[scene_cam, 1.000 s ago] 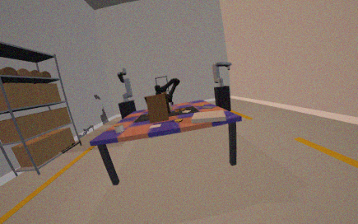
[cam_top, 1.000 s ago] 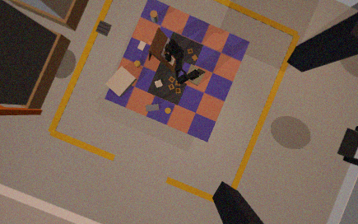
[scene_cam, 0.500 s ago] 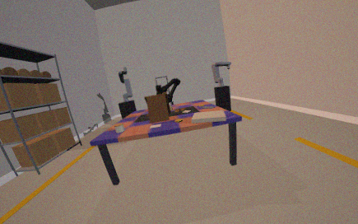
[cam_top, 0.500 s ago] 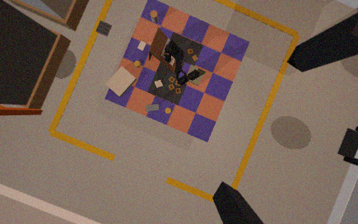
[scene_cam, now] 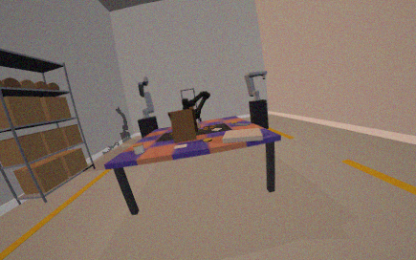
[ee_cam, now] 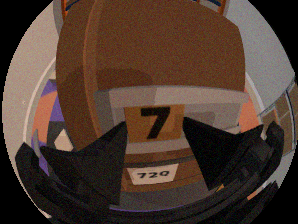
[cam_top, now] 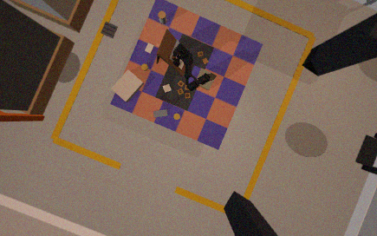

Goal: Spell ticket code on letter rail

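Note:
My gripper (ee_cam: pixel 154 123) is shut on the 7 tile (ee_cam: pixel 149 131), an orange-brown tile with its black 7 upright. The tile sits between the lips of the grey letter rail (ee_cam: pixel 175 95), around the rail's middle in the wrist view. No other tile shows in the visible part of the rail; the fingers hide some of it. The rail is on the brown upright board (ee_cam: pixel 160 40) (cam_top: pixel 166 44) (scene_cam: pixel 184 126). The ticket (ee_cam: pixel 152 174) below the rail reads 720. Several loose orange-brown tiles, one of them (cam_top: pixel 180 91), lie on the dark mat (cam_top: pixel 166 96); their characters are too small to read.
A cream slab (cam_top: pixel 127 86) (scene_cam: pixel 243 136) lies near the counter's edge. A grey block (cam_top: pixel 160 113) and yellow discs (cam_top: pixel 177 116) (cam_top: pixel 145 67) lie around the mat. A small cylinder (cam_top: pixel 162 17) stands near one corner. White cards (cam_top: pixel 149 48) (cam_top: pixel 166 88) lie near the board and on the mat.

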You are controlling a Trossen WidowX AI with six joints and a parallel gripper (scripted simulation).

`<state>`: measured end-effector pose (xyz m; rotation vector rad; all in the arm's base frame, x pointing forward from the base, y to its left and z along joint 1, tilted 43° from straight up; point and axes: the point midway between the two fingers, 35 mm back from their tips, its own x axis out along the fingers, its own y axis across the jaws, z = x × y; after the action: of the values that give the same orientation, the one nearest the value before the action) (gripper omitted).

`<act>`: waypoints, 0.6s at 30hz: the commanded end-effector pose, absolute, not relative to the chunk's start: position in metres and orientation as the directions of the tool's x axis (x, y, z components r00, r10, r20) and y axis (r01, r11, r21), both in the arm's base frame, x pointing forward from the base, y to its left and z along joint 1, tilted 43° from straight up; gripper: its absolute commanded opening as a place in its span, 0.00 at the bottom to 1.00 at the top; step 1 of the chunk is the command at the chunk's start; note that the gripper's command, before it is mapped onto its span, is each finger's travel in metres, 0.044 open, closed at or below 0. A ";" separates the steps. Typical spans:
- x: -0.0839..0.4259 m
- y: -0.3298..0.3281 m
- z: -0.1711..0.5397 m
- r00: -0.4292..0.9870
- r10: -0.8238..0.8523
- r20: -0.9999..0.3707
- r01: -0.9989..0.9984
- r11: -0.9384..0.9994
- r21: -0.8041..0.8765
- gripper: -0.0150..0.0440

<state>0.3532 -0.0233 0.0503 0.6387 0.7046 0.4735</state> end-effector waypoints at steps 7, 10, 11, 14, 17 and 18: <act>0.353 -0.024 0.051 0.672 0.593 -0.443 -0.182 0.713 0.677 0.65; 0.349 -0.027 0.053 0.672 0.592 -0.445 -0.180 0.713 0.678 0.75; 0.348 -0.028 0.054 0.672 0.592 -0.445 -0.180 0.713 0.678 0.75; 0.348 -0.028 0.054 0.672 0.592 -0.445 -0.180 0.713 0.678 0.75; 0.345 -0.031 0.056 0.672 0.592 -0.445 -0.180 0.713 0.677 0.75; 0.344 -0.032 0.056 0.671 0.592 -0.446 -0.180 0.713 0.677 0.75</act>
<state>0.3469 -0.0296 0.0542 0.6418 0.7103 0.4651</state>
